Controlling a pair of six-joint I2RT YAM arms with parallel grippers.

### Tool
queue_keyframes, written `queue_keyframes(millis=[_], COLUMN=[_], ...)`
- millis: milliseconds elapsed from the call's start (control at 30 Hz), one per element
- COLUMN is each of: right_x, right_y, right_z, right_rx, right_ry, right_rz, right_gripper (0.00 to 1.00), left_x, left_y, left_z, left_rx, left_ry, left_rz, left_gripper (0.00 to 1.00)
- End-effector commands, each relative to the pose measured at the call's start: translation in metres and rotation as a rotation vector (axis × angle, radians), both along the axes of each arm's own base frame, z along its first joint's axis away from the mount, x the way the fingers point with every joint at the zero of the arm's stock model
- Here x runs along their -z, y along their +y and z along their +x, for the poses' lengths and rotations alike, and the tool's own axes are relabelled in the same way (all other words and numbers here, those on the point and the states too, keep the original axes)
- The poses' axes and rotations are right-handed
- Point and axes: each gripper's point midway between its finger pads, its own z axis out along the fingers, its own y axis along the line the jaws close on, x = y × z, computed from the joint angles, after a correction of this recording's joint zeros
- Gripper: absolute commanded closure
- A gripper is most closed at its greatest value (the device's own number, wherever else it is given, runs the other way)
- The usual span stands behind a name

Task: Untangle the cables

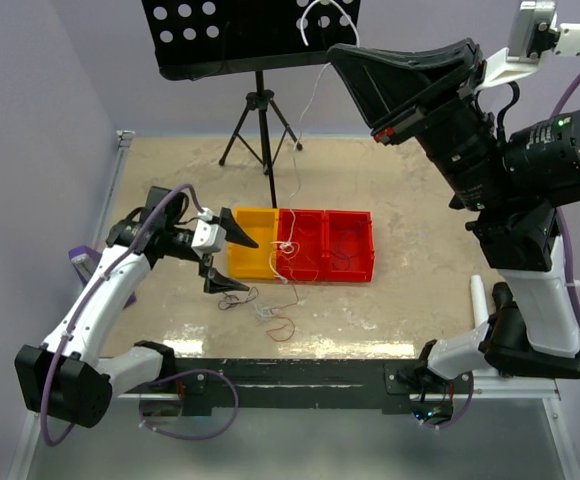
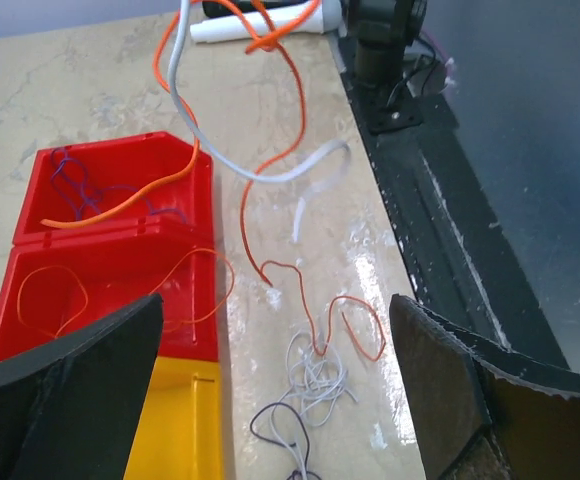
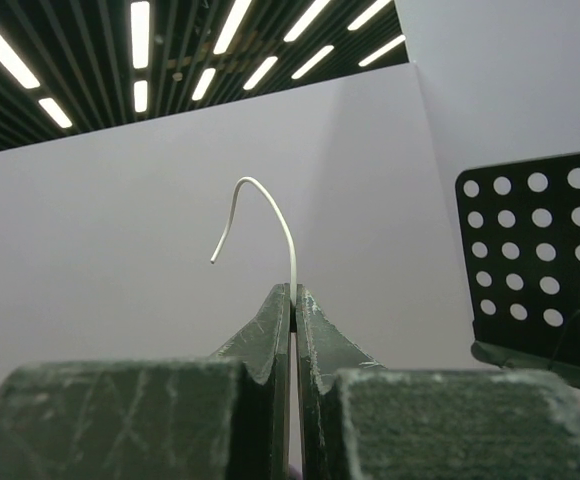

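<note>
1. The cables (image 2: pixel 313 378) lie in a loose knot on the table (image 1: pixel 400 290), just on the near side of the yellow bin (image 1: pixel 248 248) and the red bins (image 1: pixel 328 245).
2. One white wire (image 3: pixel 270 200) rises from that area, and its end is pinched in the tightly closed right gripper (image 3: pixel 292 300), high at the far right.
3. The left gripper (image 2: pixel 275 310) hangs over the knot with its jaws spread wide (nothing is in them).
4. The step probably goes best if the left gripper pins the orange-red strand low while the right draws the white wire out slowly. A quick pull could tighten the loops.

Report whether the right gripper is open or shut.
Shut on a white cable: the right gripper has its fingers pressed together, the thin cable rising from between them.
</note>
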Motion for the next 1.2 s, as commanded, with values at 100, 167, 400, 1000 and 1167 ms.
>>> queue_keyframes(millis=[100,167,400,1000,1167], right_x=[-0.037,-0.04,-0.05,-0.047,-0.05], right_y=[-0.019,-0.016,-0.007,0.017,0.008], right_z=[-0.037,-0.042,-0.055,-0.056,-0.06], right_rx=[-0.129,-0.161,-0.255,-0.347,-0.328], right_ry=[-0.107,-0.123,-0.164,-0.171,-0.184], right_rz=[0.125,0.135,0.169,0.175,0.173], right_gripper=[1.0,1.0,1.0,1.0,1.0], left_x=[-0.026,-0.026,-0.008,-0.014,-0.01], left_y=[-0.016,-0.019,-0.033,-0.063,-0.059], left_z=[-0.002,-0.007,-0.039,-0.025,-0.032], left_rx=[0.106,0.133,0.256,0.332,0.345], left_ry=[0.021,0.038,0.109,0.201,0.117], left_rz=[-0.143,-0.155,-0.185,-0.277,-0.251], left_gripper=[0.0,0.0,0.0,0.21,1.0])
